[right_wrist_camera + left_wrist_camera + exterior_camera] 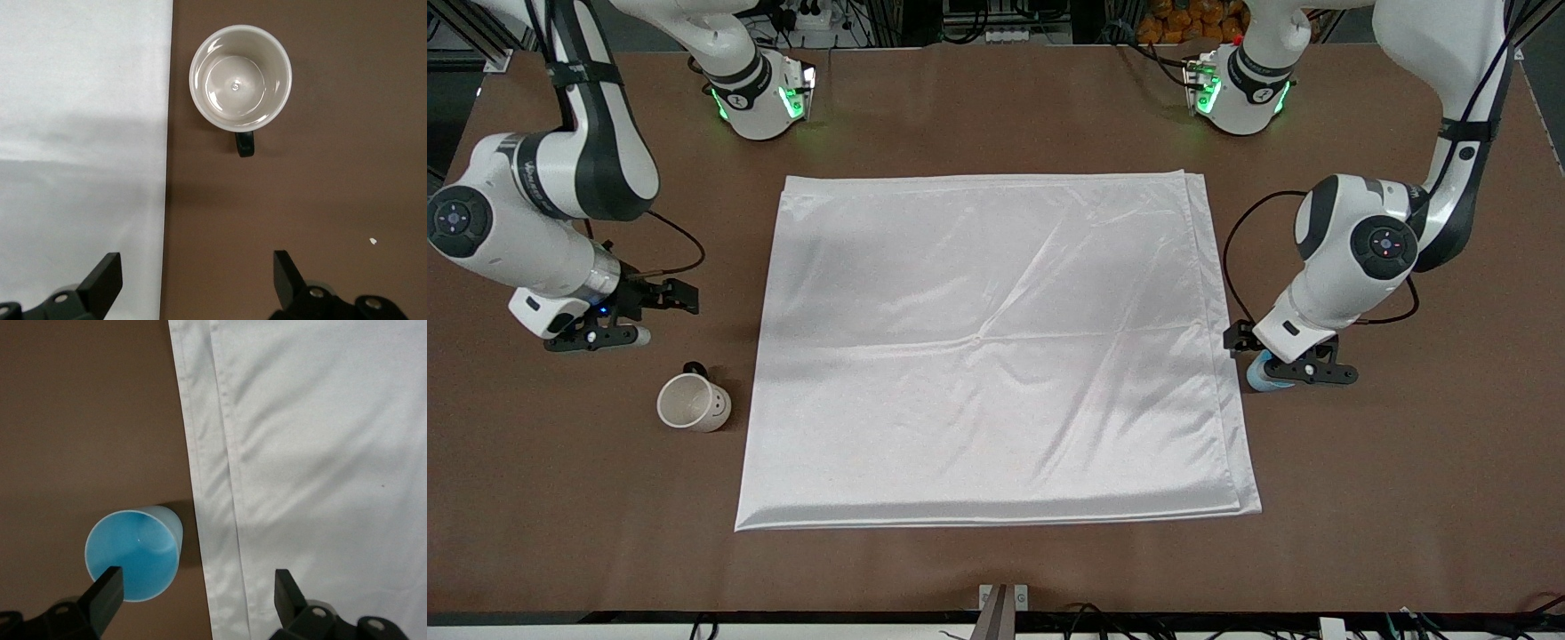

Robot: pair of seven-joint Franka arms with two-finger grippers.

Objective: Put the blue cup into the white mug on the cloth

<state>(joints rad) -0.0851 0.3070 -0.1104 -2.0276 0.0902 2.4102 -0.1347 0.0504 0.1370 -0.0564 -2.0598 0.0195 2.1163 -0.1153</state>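
Hidden and cut-off parts

In the front view the small light-blue handleless cup [1263, 378] is mostly covered by the left arm's black two-finger gripper [1303, 369] at its 2 o'clock; only a sliver of its side shows. In the left wrist view one fingertip [107, 590] overlaps the cup's rim [133, 553], and the picture's edge cuts the fingers off. The cream-white round mug's [694, 403] tiny dark side mark is too small to read, and its black handle is partly hidden by the rim.

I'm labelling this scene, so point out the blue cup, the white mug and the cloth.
blue cup [137, 553], left wrist view, blue inside.
white mug [240, 77], right wrist view, inner bottom.
cloth [996, 347], front view, middle crease.
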